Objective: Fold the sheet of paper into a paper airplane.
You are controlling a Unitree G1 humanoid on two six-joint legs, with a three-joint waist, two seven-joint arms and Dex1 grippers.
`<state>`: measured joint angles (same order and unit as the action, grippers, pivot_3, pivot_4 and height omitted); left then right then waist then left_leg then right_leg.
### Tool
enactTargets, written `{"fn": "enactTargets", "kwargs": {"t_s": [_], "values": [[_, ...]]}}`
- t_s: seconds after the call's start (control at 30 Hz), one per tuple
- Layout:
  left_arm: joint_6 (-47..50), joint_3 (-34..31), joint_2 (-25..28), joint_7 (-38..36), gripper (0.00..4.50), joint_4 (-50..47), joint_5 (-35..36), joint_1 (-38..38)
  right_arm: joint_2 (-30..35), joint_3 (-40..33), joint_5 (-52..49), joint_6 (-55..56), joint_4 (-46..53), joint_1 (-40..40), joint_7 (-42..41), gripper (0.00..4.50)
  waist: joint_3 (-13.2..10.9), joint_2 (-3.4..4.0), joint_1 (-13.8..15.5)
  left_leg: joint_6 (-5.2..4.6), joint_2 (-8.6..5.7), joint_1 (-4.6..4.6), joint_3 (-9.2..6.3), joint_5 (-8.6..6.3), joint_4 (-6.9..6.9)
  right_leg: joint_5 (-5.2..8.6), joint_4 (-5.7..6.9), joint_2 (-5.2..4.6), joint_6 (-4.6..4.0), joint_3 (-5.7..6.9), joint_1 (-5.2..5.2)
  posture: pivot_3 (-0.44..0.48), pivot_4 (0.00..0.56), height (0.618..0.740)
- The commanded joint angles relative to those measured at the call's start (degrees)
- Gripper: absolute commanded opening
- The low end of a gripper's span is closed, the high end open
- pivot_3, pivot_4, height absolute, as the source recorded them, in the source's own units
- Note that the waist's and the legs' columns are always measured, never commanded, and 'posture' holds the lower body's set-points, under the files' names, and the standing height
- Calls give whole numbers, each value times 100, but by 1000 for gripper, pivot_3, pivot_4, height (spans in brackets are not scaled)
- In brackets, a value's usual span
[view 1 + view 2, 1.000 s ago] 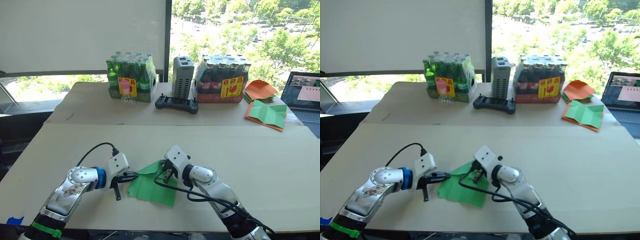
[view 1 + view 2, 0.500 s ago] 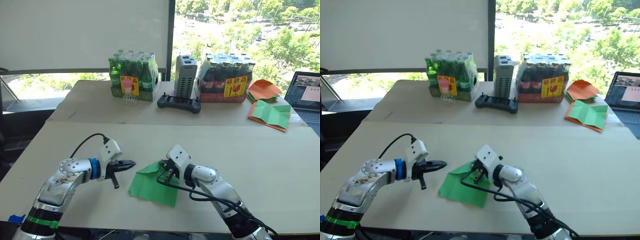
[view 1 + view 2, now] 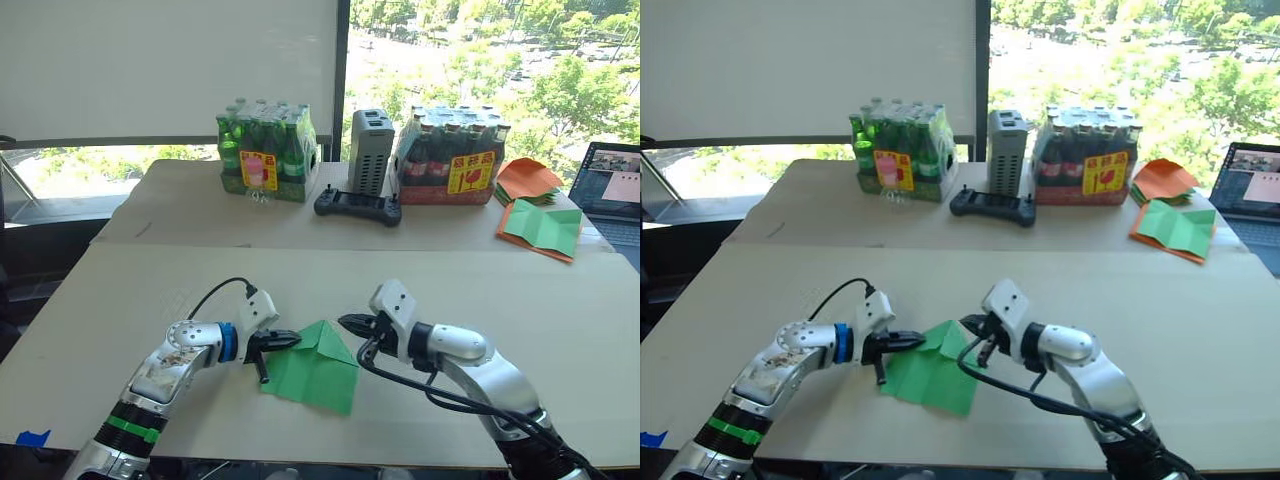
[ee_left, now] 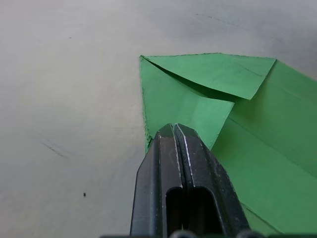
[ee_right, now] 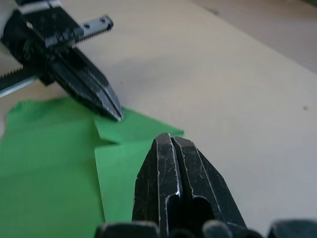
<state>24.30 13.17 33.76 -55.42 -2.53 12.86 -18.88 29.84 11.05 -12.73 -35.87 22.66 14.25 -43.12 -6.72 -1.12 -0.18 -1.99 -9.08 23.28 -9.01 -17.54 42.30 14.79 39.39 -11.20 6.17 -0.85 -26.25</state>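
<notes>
The thin bright green sheet of paper [image 3: 318, 368] is seen lying on the pale wooden table [image 3: 560, 320], near its front edge, between the two arms. Its far corners are folded inward, so that a point is formed at the far end; the two flaps and the crease between them are shown in the left wrist view [image 4: 218, 94].

The left gripper [image 3: 291, 341] is held at the sheet's left edge, its two black fingers pressed together with nothing clamped between them; the tips rest at or just over the folded left flap, and contact cannot be confirmed. The right gripper [image 3: 346, 322] is held just beyond the pointed end of the sheet, its fingers likewise closed on nothing, the tips appearing slightly clear of the paper.

On the farther table, a pack of green bottles [image 3: 264, 153], a grey upright box [image 3: 368, 152], a black controller [image 3: 357, 206] and a pack of dark bottles [image 3: 455, 158] are lined up. Orange sheets [image 3: 526, 179] and an orange-bordered green sheet [image 3: 540, 228] are placed at the right, beside a laptop [image 3: 612, 190].
</notes>
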Motion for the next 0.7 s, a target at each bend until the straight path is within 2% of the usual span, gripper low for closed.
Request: {"fn": "enactTargets", "kwargs": {"t_s": [0.03, 0.17, 0.4, 0.6, 0.7], "values": [[-186, 294, 62, -50, 39, 236, -347, 125, 443, -150, -266, -122, 367, -183, -393, 0, 0, 0, 13, -1, 1, -1, 1, -1, -1, 0, -1, -1, 0, -1, 1, 0, 150, 675], [-236, 327, -8, -44, 39, 283, -388, 134, 864, -53, -376, -196, 542, -447, -679, 0, 0, 0, 38, -7, 3, -4, 2, -4, -1, 0, -5, -3, 0, -1, 7, 0, 150, 675], [-231, 370, -97, -27, 39, 337, -415, 105, 1185, 134, -272, -197, 741, -803, -809, 0, 1, 0, 88, -12, 2, -4, 4, -7, 1, 0, -10, -9, 2, 0, 10, 0, 150, 675], [-258, 383, -144, -42, 39, 418, -438, 68, 1290, 83, -693, -424, 1169, -1116, -961, 0, 1, -1, 111, -14, 0, -4, 3, -8, 3, -1, -15, -13, 3, 2, 15, 0, 150, 675], [-279, 387, -147, -50, 39, 433, -445, 68, 1249, 262, -501, -456, 1171, -1152, -740, 0, 1, -1, 117, -14, 1, -4, 3, -8, 2, -1, -16, -14, 3, 2, 16, 0, 150, 675]]}}
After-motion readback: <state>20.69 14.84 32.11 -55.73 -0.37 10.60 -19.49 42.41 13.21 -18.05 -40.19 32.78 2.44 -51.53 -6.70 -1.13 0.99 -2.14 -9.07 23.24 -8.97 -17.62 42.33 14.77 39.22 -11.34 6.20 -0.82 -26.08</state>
